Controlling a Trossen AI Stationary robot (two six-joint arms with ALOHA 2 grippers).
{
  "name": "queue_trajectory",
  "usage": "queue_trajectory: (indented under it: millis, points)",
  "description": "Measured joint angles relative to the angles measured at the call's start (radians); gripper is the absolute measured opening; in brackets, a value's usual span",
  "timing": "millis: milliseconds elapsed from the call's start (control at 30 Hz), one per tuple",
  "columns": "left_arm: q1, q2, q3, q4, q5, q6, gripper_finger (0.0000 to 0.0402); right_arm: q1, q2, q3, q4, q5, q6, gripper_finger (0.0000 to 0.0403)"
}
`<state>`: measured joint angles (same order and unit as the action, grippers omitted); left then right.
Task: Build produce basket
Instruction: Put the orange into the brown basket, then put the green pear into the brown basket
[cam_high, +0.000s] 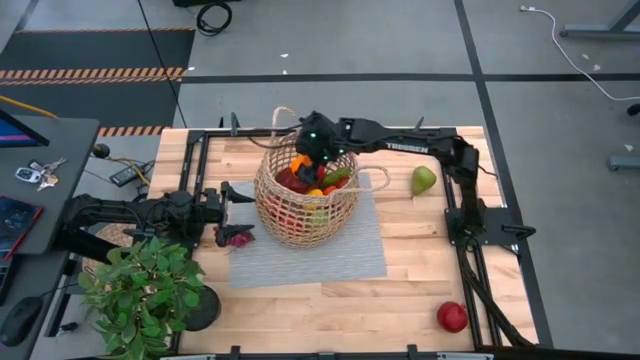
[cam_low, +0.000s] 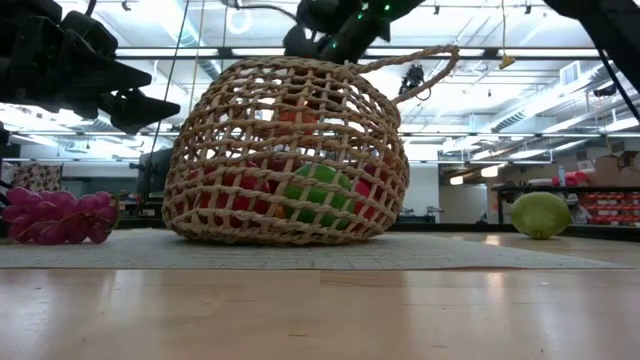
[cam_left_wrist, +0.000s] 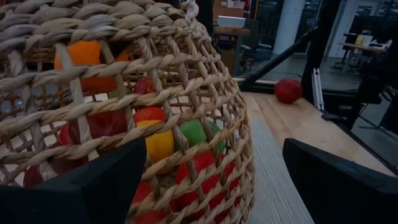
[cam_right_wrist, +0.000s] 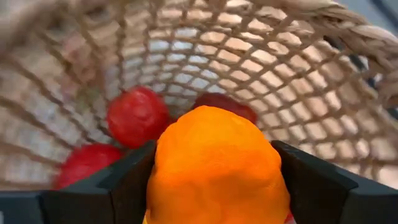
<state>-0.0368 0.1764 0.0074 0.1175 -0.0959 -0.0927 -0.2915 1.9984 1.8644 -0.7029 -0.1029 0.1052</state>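
The round wicker basket (cam_high: 305, 205) stands by its bottom on a grey mat (cam_high: 350, 250), with red, green, yellow and orange produce (cam_left_wrist: 155, 140) inside. My right gripper (cam_high: 303, 160) hangs over the basket's far rim, shut on an orange toy piece (cam_right_wrist: 214, 162). Below that piece, red pieces (cam_right_wrist: 137, 115) lie in the basket. My left gripper (cam_high: 235, 195) stands open and level just off the basket's left side (cam_left_wrist: 186, 93). A green pear (cam_high: 424, 180), a red apple (cam_high: 452, 317) and a dark-red bunch (cam_high: 237, 237) lie on the table outside the basket. My right gripper pinches the orange piece by its two opposite sides (cam_right_wrist: 163, 168) between the two fingers (cam_right_wrist: 124, 183). The fingers slant down into the basket's mouth from the far right. The piece hangs clear above the red pieces in the basket.
A potted green plant (cam_high: 145, 290) stands at the table's near left corner. The dark-red bunch lies at the mat's left edge, near my left gripper. Bare wood shows along the near side (cam_high: 330, 315). One loop handle (cam_low: 425, 65) sticks up from the basket's rim.
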Motion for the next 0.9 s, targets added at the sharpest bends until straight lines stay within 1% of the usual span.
queue_trajectory:
  millis: [133,333,400,533,667,833,900]
  points:
    - [0.0,0.0,0.0,-0.002,0.0,0.0,0.0386,-0.01,0.013,0.0,0.005,0.029,-0.077,0.0327]
    - [0.0,0.0,0.0,-0.003,0.0,0.001,0.0386,-0.013,0.007,0.001,0.006,0.05,-0.086,0.0386]
    - [0.0,0.0,0.0,-0.002,0.0,0.0,0.0386,-0.013,-0.009,0.001,0.005,0.051,-0.08,0.0395]
    - [0.0,0.0,0.0,-0.002,0.0,0.0,0.0386,-0.014,-0.064,0.002,-0.003,0.097,-0.094,0.0387]
    - [0.0,0.0,0.0,-0.003,0.0,0.0,0.0386,-0.011,-0.161,0.002,-0.046,0.165,-0.075,0.038]
    - [0.0,0.0,0.0,-0.002,0.0,0.0,0.0386,0.025,-0.255,0.002,-0.171,0.298,-0.03,0.0369]
    - [0.0,0.0,0.0,-0.003,0.0,0.001,0.0386,0.035,-0.287,-0.007,-0.199,0.304,-0.025,0.0366]
